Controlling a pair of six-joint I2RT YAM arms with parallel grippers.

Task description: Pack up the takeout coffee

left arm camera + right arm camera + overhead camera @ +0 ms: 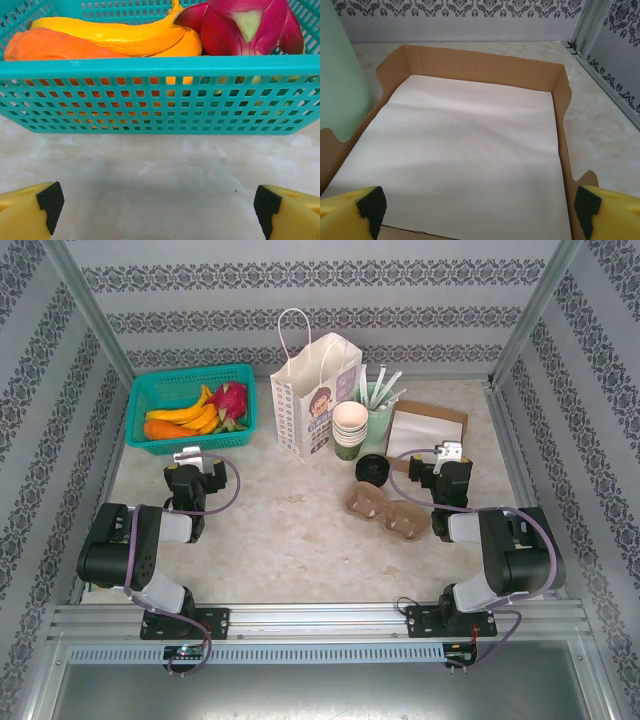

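Packing not yet begun. The small dark green paper cup with round black plastic lid stands untouched on the marbled table, between the white paper handle bag and the brown pulp cup carrier. The left gripper and right gripper gape wide, both empty.

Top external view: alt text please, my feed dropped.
The black-lidded coffee stands mid-table near a paper bag and a cup carrier. The left gripper, open, faces a fruit basket; the right gripper, open, faces a cardboard tray.
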